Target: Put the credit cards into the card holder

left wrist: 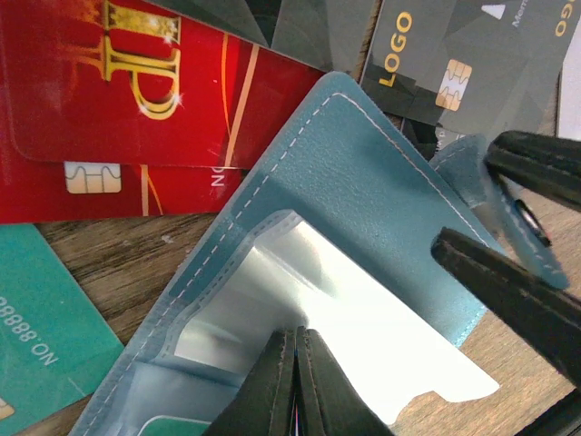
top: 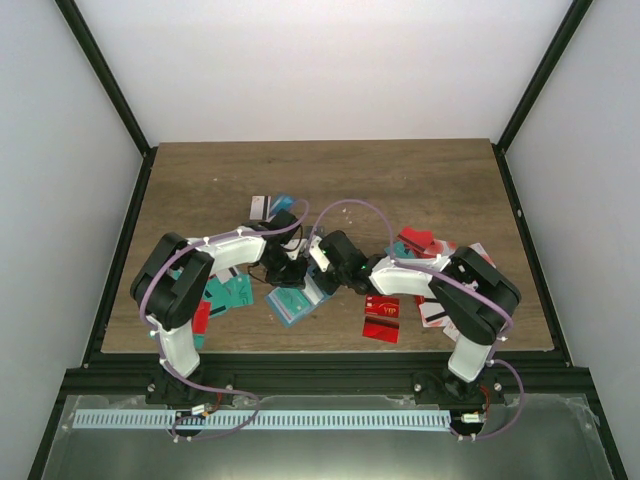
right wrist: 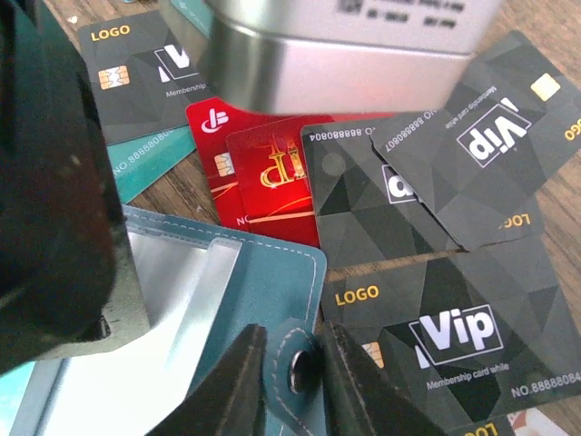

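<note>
As right gripper (right wrist: pixel 292 338) pinches card holder (right wrist: pixel 263 277), arms (top: pixel 400 278) partly hide it.

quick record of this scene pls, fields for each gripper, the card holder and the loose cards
left gripper: jaws shut, tips on the clear pocket of the holder
right gripper: jaws astride the clasp tab; grip unclear
card holder: lying open, inside up, on the table between the two arms
loose cards: red cards, black cards and a teal card lie around the holder
</note>
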### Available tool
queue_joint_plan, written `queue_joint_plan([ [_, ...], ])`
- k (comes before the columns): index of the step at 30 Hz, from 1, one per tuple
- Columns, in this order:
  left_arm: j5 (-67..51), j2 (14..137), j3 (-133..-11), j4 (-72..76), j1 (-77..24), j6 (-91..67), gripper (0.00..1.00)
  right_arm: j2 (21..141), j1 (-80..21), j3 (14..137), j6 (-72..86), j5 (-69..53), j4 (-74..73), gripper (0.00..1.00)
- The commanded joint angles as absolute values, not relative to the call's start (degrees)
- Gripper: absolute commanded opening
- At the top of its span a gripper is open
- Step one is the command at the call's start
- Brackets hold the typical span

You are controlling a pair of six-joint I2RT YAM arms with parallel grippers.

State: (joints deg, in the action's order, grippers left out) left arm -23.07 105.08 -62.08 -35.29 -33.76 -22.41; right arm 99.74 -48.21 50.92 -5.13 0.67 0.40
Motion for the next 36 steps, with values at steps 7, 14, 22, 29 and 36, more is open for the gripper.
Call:
queue_joint_plan([
  [7, -22.6, 104.9, -64.9, -37.8, -34.1, -23.0, 0.04, 100.9, -48.4, 53.7, -3.3, 2.3, -3.4, 0.01],
  [14, -20.1, 97.6, -66.3, -43.2, -33.6, -25.7, 0.23, 99.7, -48.2, 52.5, 3.3, -2.4, -7.4, 0.01],
  [22, -16.3, 82.7, -53.6, -44.5, -31.9, -32.3, 0.5, 98.7, -48.3, 50.2, 9.7, -5.0, -9.6, 0.01],
  [29, -16.7, 73.9, -42.6, -39.3, -30.5, -39.3, 0.61, 99.1, -48.2, 49.5, 14.1, -6.9, -12.1, 0.01],
  [36, -21.0, 72.0, -33.9, -28.3, -29.1, -42.6, 0.61, 98.1, -48.3, 47.3, 16.6, -8.7, -11.8, 0.01],
])
